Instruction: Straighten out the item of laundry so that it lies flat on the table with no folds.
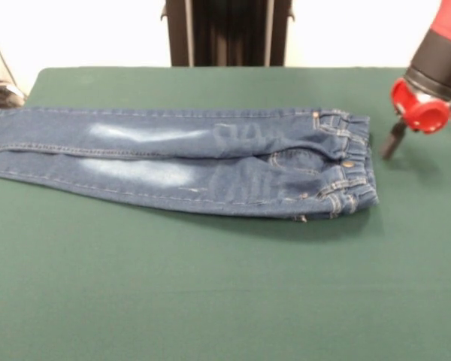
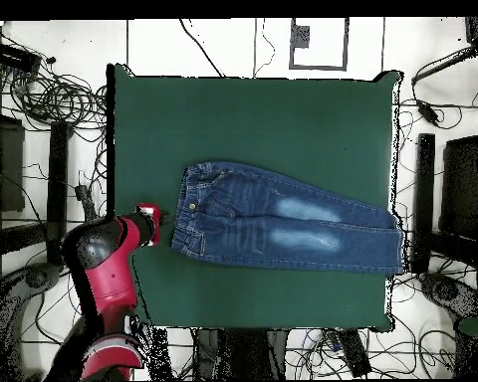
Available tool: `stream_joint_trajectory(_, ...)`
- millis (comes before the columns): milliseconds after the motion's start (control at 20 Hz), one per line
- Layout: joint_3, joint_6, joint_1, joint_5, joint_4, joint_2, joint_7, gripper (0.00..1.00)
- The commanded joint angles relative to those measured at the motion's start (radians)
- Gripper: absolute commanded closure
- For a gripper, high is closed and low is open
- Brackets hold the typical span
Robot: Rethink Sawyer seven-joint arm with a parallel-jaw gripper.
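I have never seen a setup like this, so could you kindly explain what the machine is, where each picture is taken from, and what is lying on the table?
The red and black machine is a robot arm that handles things with a gripper at its end. One picture is taken from across the table, facing the robot; the other looks straight down from above, so the sides appear swapped between them.

On the green table lies a small pair of blue jeans, spread out lengthwise with the two legs side by side and faded pale patches on the thighs. The cloth looks mostly flat, with some wrinkling near the waistband.

The gripper holds nothing. It stands just beside the waistband end, apart from the jeans. Whether its fingers are open or shut cannot be made out.
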Motion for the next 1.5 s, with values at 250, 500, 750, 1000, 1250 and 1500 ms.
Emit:
stream_joint_trajectory(250, 0.256, -0.093, -0.04, 0.062, -0.002, 0.018, -0.401, 1.0)
stream_joint_trajectory(500, 0.243, -0.152, -0.076, 0.098, 0.054, -0.04, -0.514, 1.0)
stream_joint_trajectory(750, 0.24, -0.177, -0.101, 0.083, 0.068, -0.053, -0.567, 0.0)
stream_joint_trajectory(1000, 0.229, -0.214, -0.09, 0.071, 0.057, -0.047, -0.579, 0.0)
stream_joint_trajectory(1250, 0.233, -0.252, -0.09, 0.089, 0.058, -0.055, -0.589, 0.0)
stream_joint_trajectory(1500, 0.159, -0.226, -0.103, -0.022, 0.067, -0.022, -0.567, 0.0)
